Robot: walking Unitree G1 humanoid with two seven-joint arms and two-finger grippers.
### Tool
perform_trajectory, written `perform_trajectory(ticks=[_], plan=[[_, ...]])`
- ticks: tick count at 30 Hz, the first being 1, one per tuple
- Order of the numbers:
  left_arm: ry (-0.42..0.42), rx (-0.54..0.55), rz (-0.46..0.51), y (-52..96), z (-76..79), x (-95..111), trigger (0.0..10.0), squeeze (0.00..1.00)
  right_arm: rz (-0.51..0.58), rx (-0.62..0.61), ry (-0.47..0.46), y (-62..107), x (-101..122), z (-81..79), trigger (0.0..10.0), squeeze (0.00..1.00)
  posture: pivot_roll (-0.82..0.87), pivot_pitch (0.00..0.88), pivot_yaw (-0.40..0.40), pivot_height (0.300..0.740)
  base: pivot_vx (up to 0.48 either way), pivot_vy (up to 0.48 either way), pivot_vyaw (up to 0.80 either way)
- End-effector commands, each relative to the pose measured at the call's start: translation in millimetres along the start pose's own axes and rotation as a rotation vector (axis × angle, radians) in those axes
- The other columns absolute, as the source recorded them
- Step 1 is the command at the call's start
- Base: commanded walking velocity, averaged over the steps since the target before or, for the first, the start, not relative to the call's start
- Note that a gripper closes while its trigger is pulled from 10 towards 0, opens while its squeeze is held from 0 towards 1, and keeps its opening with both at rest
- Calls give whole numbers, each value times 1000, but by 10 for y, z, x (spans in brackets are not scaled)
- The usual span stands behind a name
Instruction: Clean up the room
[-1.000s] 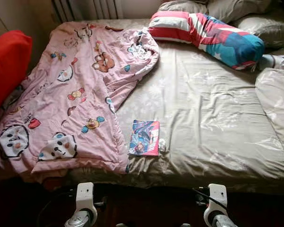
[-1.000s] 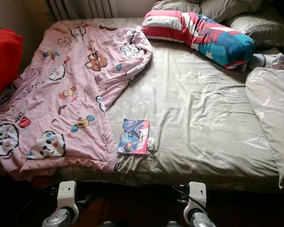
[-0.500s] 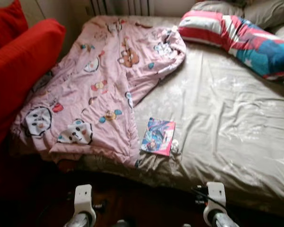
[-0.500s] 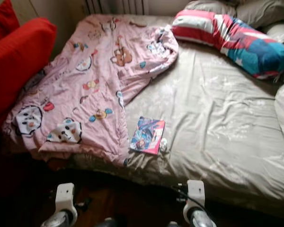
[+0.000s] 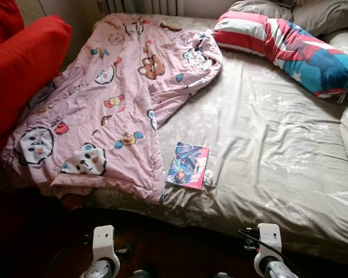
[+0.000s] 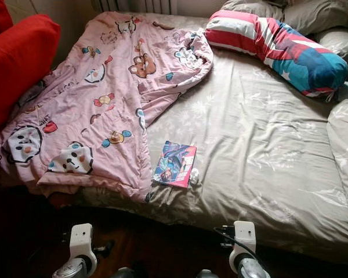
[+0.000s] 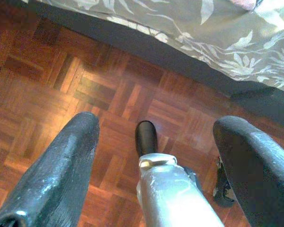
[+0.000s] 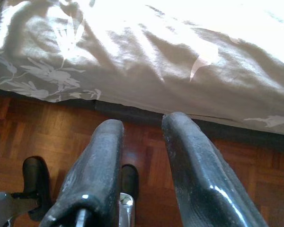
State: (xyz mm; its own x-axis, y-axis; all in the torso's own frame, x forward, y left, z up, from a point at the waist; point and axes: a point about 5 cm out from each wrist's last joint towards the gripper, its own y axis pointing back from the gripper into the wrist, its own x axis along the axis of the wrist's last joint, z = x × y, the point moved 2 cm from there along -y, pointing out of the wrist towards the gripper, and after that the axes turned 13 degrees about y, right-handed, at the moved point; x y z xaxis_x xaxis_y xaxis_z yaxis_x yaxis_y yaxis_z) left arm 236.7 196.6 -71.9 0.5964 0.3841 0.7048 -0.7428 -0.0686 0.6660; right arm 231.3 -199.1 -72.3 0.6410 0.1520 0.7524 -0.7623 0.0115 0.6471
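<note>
A colourful comic book [image 5: 187,165] lies flat on the grey floral bedsheet [image 5: 267,145] close to the bed's front edge, with a small white crumpled scrap [image 5: 208,180] touching its right side. A pink cartoon blanket [image 5: 110,104] is spread rumpled over the bed's left half. Both arms hang low in front of the bed, above the parquet floor [image 7: 47,94]. My left gripper [image 7: 156,123] is open wide and holds nothing. The fingers of my right gripper [image 8: 142,120] stand a narrow gap apart, empty, just short of the sheet's hanging edge [image 8: 132,85].
A red, white and blue striped bolster [image 5: 284,46] lies at the bed's back right, with grey pillows [image 5: 319,14] behind it. A large red cushion [image 5: 20,69] borders the bed on the left. A radiator [image 5: 156,6] stands behind the bed.
The whole view swung left and then a little back right as the camera moved, so more of the red cushion shows. Nothing on the bed has moved, and both arms still hang low.
</note>
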Motion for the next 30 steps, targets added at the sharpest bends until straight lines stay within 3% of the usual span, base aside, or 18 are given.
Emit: perform_trajectory(ticks=[1, 6, 11, 22, 30], plan=[[7, 26, -17, 31, -77, -76, 10000, 0, -25, 16, 15, 24, -83, -28, 10000, 0, -118, 214, 10, 740, 0, 0, 550], [4, 27, -17, 31, -78, -76, 10000, 0, -25, 13, 9, 24, -82, -31, 10000, 0, -119, 216, 14, 740, 0, 0, 750], [2, 26, -16, 30, -76, -72, 10000, 0, -31, 7, -28, 28, -99, -18, 10000, 0, -118, 216, 16, 740, 148, 0, 0], [-3, 23, -15, 32, -85, -69, 10000, 0, -21, 32, 1, 26, -83, -35, 10000, 0, -116, 213, 20, 740, 271, 0, 0], [-9, 16, -13, 31, -71, -70, 10000, 0, -19, 50, -12, 17, -74, -122, 10000, 0, -115, 207, 24, 740, 293, 0, 324]])
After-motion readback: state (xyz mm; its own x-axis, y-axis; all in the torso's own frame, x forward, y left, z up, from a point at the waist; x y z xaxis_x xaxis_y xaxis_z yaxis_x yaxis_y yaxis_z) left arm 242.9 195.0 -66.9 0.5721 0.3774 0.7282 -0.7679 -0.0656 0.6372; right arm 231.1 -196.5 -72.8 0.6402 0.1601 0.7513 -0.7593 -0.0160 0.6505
